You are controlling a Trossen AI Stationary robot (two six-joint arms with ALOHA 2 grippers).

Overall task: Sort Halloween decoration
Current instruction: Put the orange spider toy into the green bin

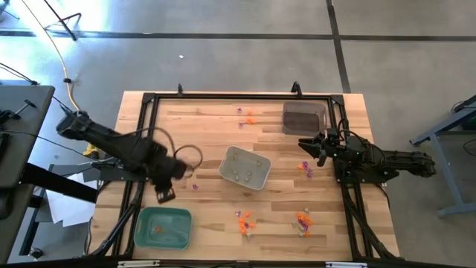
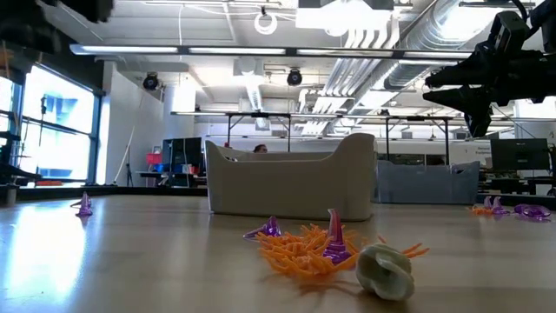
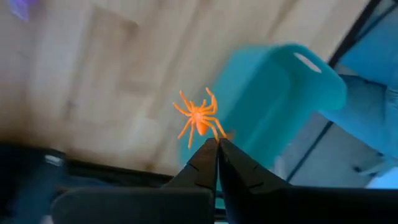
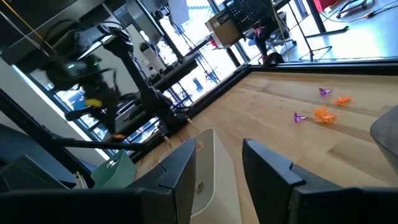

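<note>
My left gripper (image 1: 165, 195) hovers at the table's near left, just beyond the far edge of the green tray (image 1: 162, 227), and is shut on an orange spider (image 3: 199, 118). The green tray (image 3: 273, 106) lies below and beside the spider; a small orange trinket (image 1: 158, 229) lies in it. More orange, purple and pale trinkets lie on the wood in clusters (image 1: 244, 221), (image 1: 302, 220), (image 1: 305, 168), (image 1: 248, 115). My right gripper (image 1: 305, 147) waits open at the table's right side, holding nothing (image 4: 217, 155). My left gripper pinches the spider by the tips of its legs (image 3: 214, 132) between its two fingertips (image 3: 208, 152). The fingers come from above, slanting down. The spider's body sticks out past the fingertips, lifted clear of the table and of the green tray.
A pale grey tray (image 1: 245, 167) stands at the table's middle and a dark tray (image 1: 304, 117) at the far right. A black frame (image 1: 149, 100) rims the table. In the low view a near pile of orange and purple trinkets (image 2: 304, 248) lies beside a pale one (image 2: 385, 269).
</note>
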